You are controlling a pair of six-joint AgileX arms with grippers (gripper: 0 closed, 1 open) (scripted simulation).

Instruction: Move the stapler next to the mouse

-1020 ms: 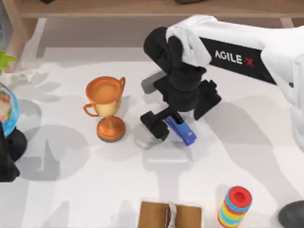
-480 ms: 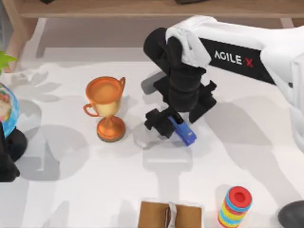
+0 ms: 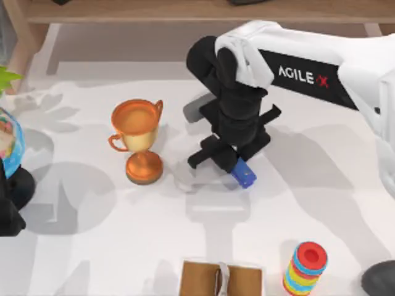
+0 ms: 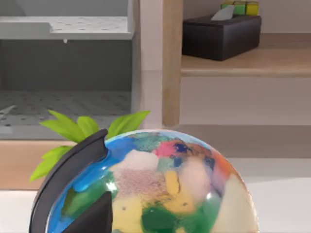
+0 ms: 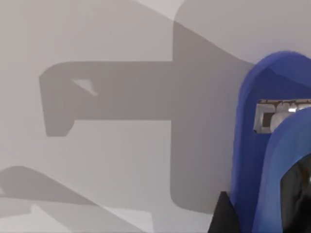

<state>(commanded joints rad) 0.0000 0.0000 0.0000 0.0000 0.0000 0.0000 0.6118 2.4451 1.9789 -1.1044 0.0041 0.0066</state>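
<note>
Right arm: the white AgileX arm reaches in from the upper right of the top view toward the middle of the table [image 3: 92, 246], its black wrist pointing down.
Right gripper [image 3: 229, 161]: sits low at the centre of the top view, directly over the stapler; whether its fingers are apart or pressed on the stapler cannot be told from the pictures.
Stapler [image 3: 245, 175]: blue, lying under the gripper, with just its lower-right end poking out past the black fingers in the top view. In the right wrist view the stapler [image 5: 272, 145] stands at the right edge of the frame, very close to the camera, with a metal slot showing in its blue body and a black gripper part right against it at the lower right.
Mouse [image 3: 379, 279]: dark rounded shape at the lower right corner of the top view, cut by the frame edge, well apart from the stapler.
Trophy [image 3: 138, 139]: orange, upright, left of the gripper, near it but not touching.
Ring stack [image 3: 305, 267]: rainbow coloured, bottom right, between the stapler and the mouse, nearer the mouse.
Brown box [image 3: 222, 277]: at the bottom centre edge.
Globe [image 3: 8, 148]: at the far left edge of the top view; the globe [image 4: 150, 189] also shows large in the lower half of the left wrist view, green leaves behind it.
Left arm: parked at the far left edge, beside the globe.
</note>
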